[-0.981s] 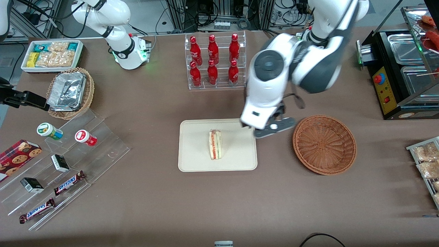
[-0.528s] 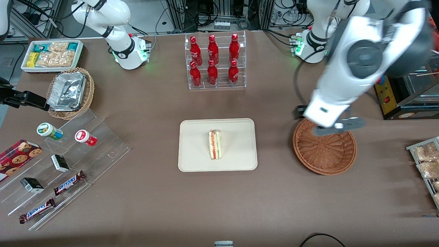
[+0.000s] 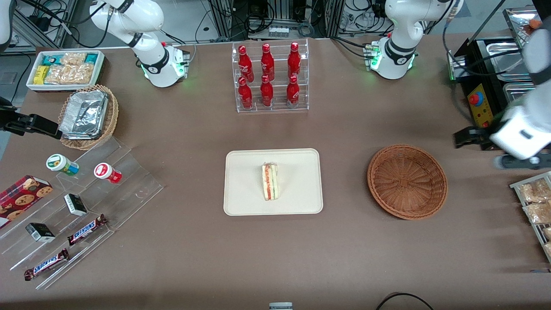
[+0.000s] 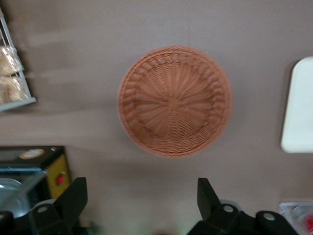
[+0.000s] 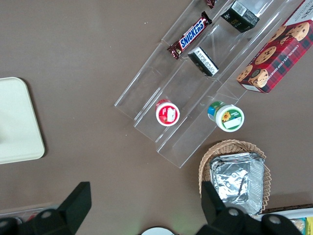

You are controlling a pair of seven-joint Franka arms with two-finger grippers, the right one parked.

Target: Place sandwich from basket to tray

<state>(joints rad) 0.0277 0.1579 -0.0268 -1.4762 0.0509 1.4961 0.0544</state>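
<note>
The sandwich (image 3: 270, 181), a pale wedge with red and green layers, lies on its side in the middle of the cream tray (image 3: 245, 202). The round reddish-brown basket (image 3: 407, 181) sits beside the tray toward the working arm's end and holds nothing. My left gripper (image 3: 478, 138) hangs above the table past the basket at that end, close to a black appliance. In the left wrist view the gripper (image 4: 142, 188) is open with only bare tabletop between its fingers, and the empty basket (image 4: 174, 100) and a corner of the tray (image 4: 299, 107) show.
A black appliance with a red button (image 3: 482, 107) stands by the gripper, and a wire rack of snack packets (image 3: 533, 202) lies nearer the camera. A rack of red bottles (image 3: 269, 77) stands farther back. Acrylic steps with snacks (image 3: 77, 202) fill the parked arm's end.
My gripper swept from the tray's edge, over the basket, out to the working arm's end of the table. The sandwich stayed still on the tray.
</note>
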